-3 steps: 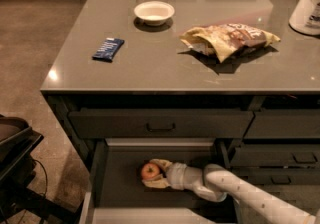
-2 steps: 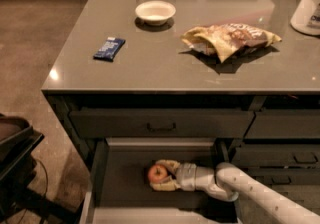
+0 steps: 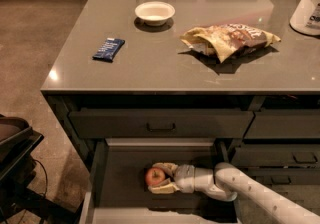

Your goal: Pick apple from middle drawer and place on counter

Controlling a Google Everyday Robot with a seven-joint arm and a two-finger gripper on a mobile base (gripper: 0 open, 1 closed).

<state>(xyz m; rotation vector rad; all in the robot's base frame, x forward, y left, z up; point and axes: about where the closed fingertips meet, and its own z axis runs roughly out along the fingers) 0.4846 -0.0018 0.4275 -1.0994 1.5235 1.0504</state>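
Currently at the grasp step: gripper (image 3: 154,178) inside middle drawer (image 3: 122,168), jaws clamped around apple (image 3: 155,176); next move likely needs a clean lift out and up onto counter (image 3: 150,68).

arm (image 3: 260,195): white, tubular; wrist (image 3: 192,178): grey cylinder; hand (image 3: 156,177): cream fingers (image 3: 165,168), in middle drawer (image 3: 125,168)

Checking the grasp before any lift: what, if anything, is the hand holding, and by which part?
The hand, down in the open middle drawer, appears to grip the apple by its round sides, one finger on each.
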